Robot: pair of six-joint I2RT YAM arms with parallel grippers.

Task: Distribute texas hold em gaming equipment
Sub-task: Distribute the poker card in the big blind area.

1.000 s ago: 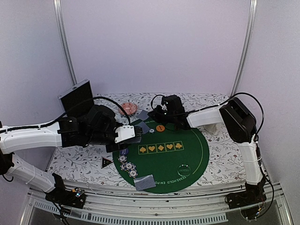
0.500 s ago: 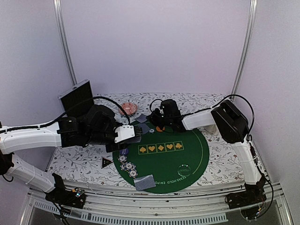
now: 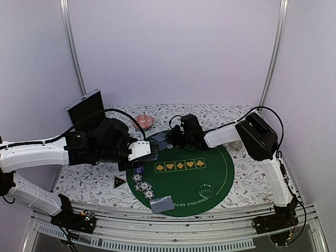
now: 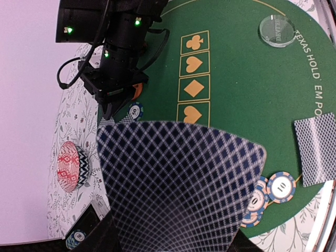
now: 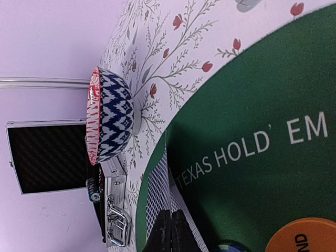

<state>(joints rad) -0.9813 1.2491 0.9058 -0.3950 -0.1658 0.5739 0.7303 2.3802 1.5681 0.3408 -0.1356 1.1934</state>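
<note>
You had open felt (image 3: 220,168) on the mat's right half, bar the clear disc (image 3: 206,190). Leftward, the chip pile (image 3: 143,186), the near card (image 3: 161,203) and the held card fan (image 4: 178,184) crowded it. The right arm (image 3: 223,134) barred the far edge.

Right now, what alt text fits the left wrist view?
Diamond-backed playing cards, held up close to the camera, fill the lower centre. Behind them lies a green Texas Hold'em mat with striped poker chips and a face-down card at right. The right gripper stands at upper left, above a patterned dish.
</note>
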